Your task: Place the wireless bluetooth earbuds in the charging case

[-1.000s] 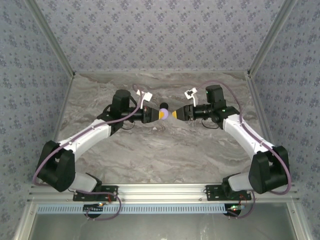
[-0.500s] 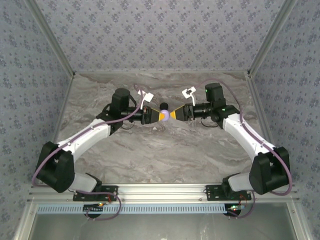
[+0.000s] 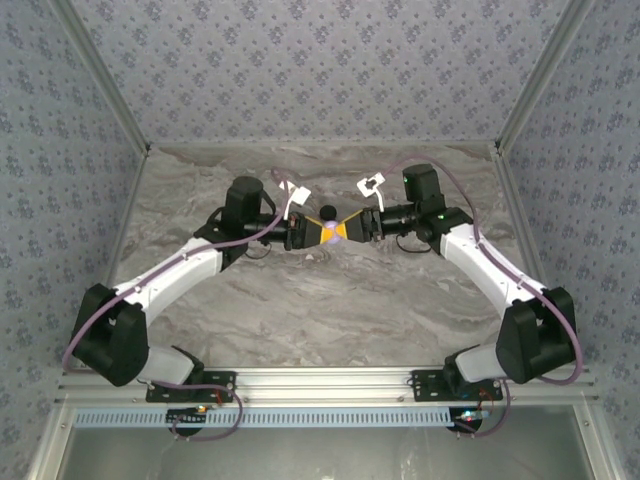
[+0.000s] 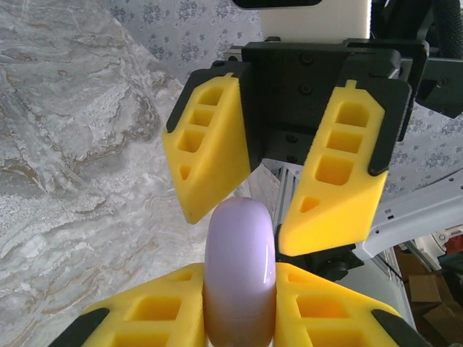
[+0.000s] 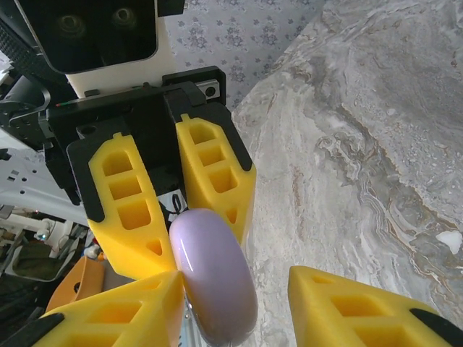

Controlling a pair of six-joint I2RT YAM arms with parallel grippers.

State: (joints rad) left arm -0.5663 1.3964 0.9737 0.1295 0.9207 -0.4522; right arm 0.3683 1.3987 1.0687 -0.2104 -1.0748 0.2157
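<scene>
The charging case [image 4: 239, 260] is a pale lavender puck, held on its edge above the table's middle. My left gripper [image 4: 239, 293] is shut on its flat faces. My right gripper [image 5: 235, 280] faces the left one, open, with its fingers to either side of the case [image 5: 214, 275]. Its left finger [image 5: 116, 314] touches the case and its right finger [image 5: 354, 311] stands clear of it. From above, the case [image 3: 328, 221] sits where the left gripper [image 3: 318, 233] and the right gripper [image 3: 341, 231] meet. The earbuds are out of view.
A grey marble table [image 3: 320, 310] lies below both arms, with patterned walls [image 3: 320, 70] at the back and sides. An aluminium rail [image 3: 320, 385] runs along the near edge by the arm bases.
My right gripper has moved left to the case and its fingers now straddle it, with the jaws somewhat narrower. The left gripper has kept its hold in place.
</scene>
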